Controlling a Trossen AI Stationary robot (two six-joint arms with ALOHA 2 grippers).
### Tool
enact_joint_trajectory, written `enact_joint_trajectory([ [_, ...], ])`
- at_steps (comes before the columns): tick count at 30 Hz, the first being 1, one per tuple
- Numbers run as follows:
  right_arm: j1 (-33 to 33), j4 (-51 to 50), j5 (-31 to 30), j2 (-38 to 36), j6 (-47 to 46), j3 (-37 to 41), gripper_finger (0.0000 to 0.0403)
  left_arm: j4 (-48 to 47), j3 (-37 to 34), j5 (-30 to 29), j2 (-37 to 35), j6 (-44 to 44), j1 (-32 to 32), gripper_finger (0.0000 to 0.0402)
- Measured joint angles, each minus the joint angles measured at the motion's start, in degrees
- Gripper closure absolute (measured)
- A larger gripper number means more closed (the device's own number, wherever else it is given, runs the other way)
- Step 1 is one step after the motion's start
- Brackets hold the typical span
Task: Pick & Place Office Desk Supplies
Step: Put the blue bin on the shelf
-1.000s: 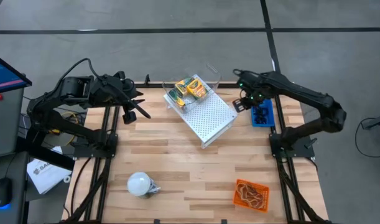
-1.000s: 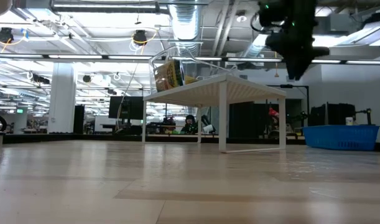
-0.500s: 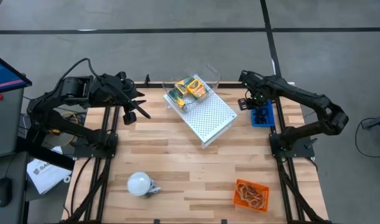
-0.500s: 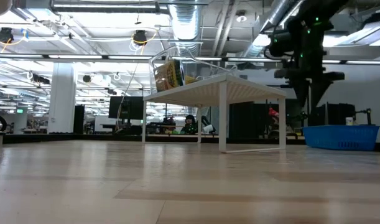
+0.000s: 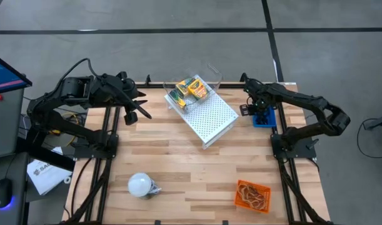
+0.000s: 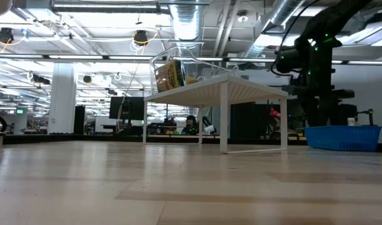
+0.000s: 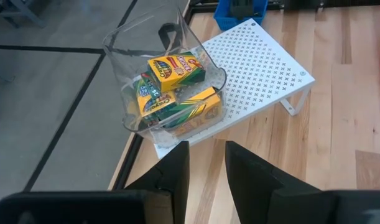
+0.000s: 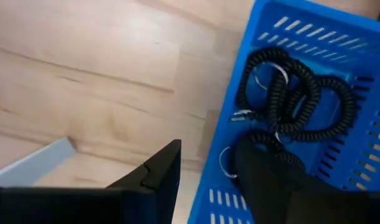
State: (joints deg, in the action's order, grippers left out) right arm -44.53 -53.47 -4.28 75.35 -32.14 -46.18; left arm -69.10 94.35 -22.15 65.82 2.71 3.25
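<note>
Yellow-and-green crayon boxes (image 7: 174,90) lie in a clear container (image 5: 189,89) on the far end of the white perforated stand (image 5: 211,116). Black coiled rings (image 8: 292,93) lie in a blue basket (image 5: 266,119) at the table's right edge. Tan rubber bands fill an orange tray (image 5: 252,195) near the front right. My right gripper (image 8: 205,177) points down, open, over the basket's left wall, with one finger (image 8: 162,171) outside over the table and one finger (image 8: 264,171) inside. My left gripper (image 7: 206,171) waits at the far left, a little open, holding nothing. My right gripper comes from above, pointing down. Its inner finger stands over the black coils at the basket's near-left corner (image 8: 255,140). The finger itself hides that spot, so I cannot tell whether it touches them.
A white bulb-like object (image 5: 140,185) lies near the table's front left. The stand's legs (image 6: 224,119) rest on the table in the middle, and bare wood lies in front of them. The basket (image 6: 341,137) stands low beside my right gripper (image 6: 316,119).
My right gripper has come down from above the stand's height toward the table's right edge, and now stands low at the blue basket. The left arm, the stand and the crayon boxes have kept still.
</note>
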Motion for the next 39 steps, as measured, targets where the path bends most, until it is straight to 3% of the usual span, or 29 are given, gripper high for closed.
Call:
enact_joint_trajectory([
  [9,-1.3,5.1,-0.1,0.0,0.1,4.7,0.0274,0.9,0.0,0.0,0.0,0.0,0.0,0.0309],
  [14,-1.3,8.5,0.0,0.0,0.6,7.1,0.0317,2.0,0.0,-0.1,0.0,0.0,0.0,0.0309],
  [19,-1.2,8.3,0.2,0.0,3.4,7.4,0.0389,2.3,0.0,-0.1,0.0,0.0,0.0,0.0309],
  [23,0.5,5.5,-0.1,-0.1,4.5,6.1,0.0396,2.3,0.0,-0.1,0.0,0.0,0.0,0.0309],
  [30,7.8,-7.5,-6.7,-1.3,5.8,-5.1,0.0399,2.4,0.0,-0.1,0.0,-0.1,0.0,0.0309],
  [39,18.9,-22.9,-9.3,-1.0,2.1,-28.4,0.0401,2.4,0.0,-0.1,0.0,-0.2,0.0,0.0309],
])
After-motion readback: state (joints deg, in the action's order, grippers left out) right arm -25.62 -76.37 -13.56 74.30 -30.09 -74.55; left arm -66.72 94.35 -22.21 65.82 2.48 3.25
